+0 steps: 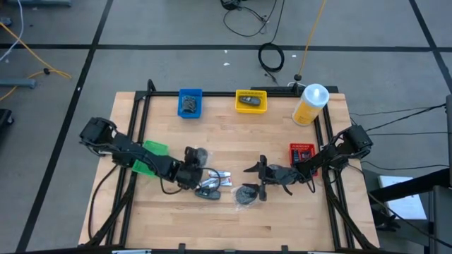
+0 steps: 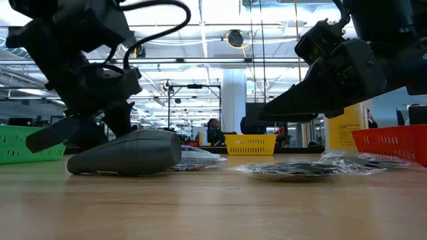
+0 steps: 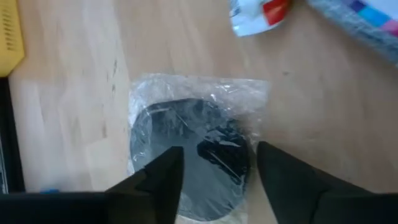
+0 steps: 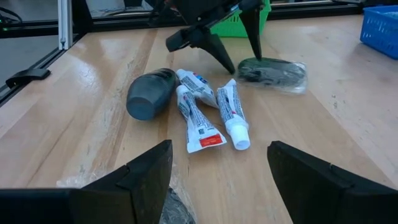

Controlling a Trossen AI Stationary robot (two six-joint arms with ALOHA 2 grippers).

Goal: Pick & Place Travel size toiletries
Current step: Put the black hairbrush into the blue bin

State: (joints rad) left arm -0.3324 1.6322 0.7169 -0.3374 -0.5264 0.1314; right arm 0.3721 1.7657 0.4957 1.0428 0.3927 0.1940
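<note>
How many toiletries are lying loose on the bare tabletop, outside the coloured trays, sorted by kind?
Grey discs in clear wrap: 2
Slim white tubes: 3
Dark oblong bottle: 1
Total: 6

the tubes (image 1: 215, 183) lie mid-table between two wrapped discs (image 1: 196, 154) (image 1: 246, 195), trays (image 1: 189, 103) along the far edge.

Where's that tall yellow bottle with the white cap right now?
From above, the yellow bottle stands at the table's far right corner, just right of the yellow tray and behind the red tray.
</note>
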